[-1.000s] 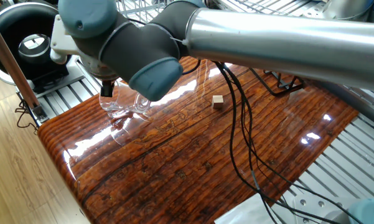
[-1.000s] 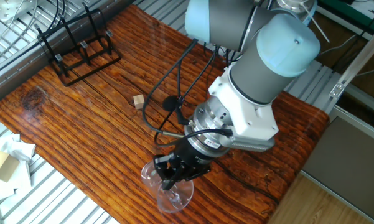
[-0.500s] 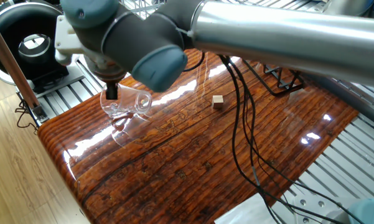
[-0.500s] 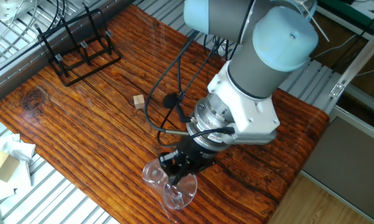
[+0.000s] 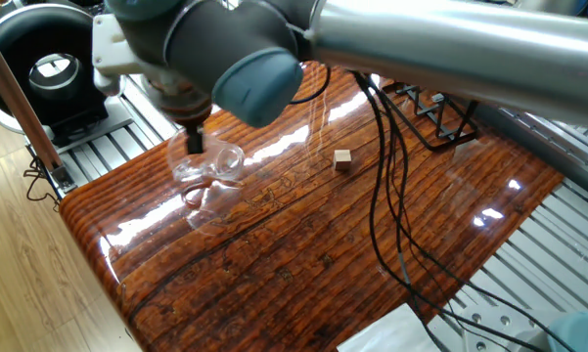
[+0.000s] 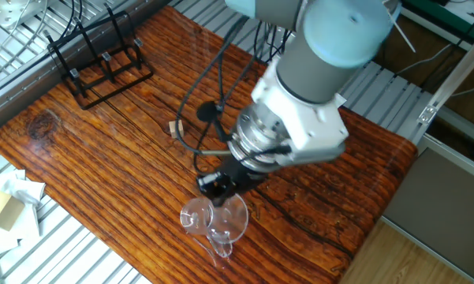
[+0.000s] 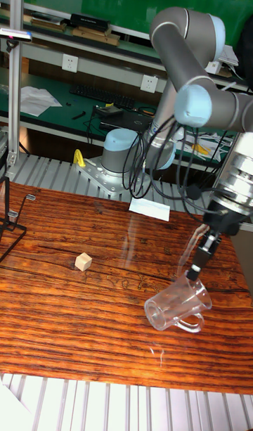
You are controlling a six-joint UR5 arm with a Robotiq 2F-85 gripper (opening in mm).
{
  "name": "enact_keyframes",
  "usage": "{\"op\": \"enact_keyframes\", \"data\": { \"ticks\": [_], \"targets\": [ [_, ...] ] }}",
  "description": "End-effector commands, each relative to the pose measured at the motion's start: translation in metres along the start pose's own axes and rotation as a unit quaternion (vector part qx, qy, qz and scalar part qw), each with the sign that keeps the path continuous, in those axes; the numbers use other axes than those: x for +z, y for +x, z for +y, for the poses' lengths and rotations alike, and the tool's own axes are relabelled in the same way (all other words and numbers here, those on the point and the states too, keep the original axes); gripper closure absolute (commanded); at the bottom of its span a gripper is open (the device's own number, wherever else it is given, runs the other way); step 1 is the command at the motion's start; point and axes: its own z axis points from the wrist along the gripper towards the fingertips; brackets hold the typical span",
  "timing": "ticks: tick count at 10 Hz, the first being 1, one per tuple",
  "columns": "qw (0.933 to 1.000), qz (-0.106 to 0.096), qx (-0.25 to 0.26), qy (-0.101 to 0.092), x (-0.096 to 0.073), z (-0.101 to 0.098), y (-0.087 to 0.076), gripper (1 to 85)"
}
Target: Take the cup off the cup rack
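Note:
The clear glass cup (image 5: 213, 168) (image 6: 214, 222) (image 7: 176, 309) hangs tilted just above the wooden table, near its corner, with its handle pointing down. My gripper (image 5: 194, 144) (image 6: 218, 186) (image 7: 197, 265) comes down from above and is shut on the cup's rim wall. The black wire cup rack (image 6: 101, 57) (image 5: 441, 123) stands bare at the far side of the table, well away from the gripper. Only its edge (image 7: 10, 222) shows in the tall view.
A small wooden cube (image 5: 343, 159) (image 7: 83, 261) lies mid-table. Black cables (image 5: 382, 196) trail from the arm across the wood. A silver wire frame (image 6: 12, 17) is beyond the rack, crumpled paper (image 6: 6, 197) lies off the table edge, and a round black device (image 5: 41, 61) sits past the corner.
The gripper has shifted away from the table's corner edge and risen slightly, carrying the cup along; the cup still hangs tilted, as before.

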Motion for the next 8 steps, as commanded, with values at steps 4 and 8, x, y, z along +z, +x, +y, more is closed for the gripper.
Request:
{"op": "enact_keyframes", "data": {
  "ticks": [4, 8],
  "targets": [
    [0.9963, -0.063, -0.040, -0.043, 0.007, -0.015, 0.036, 84.3],
    [0.9974, -0.040, 0.033, -0.050, -0.023, -0.004, -0.005, 84.3]
  ]
}}
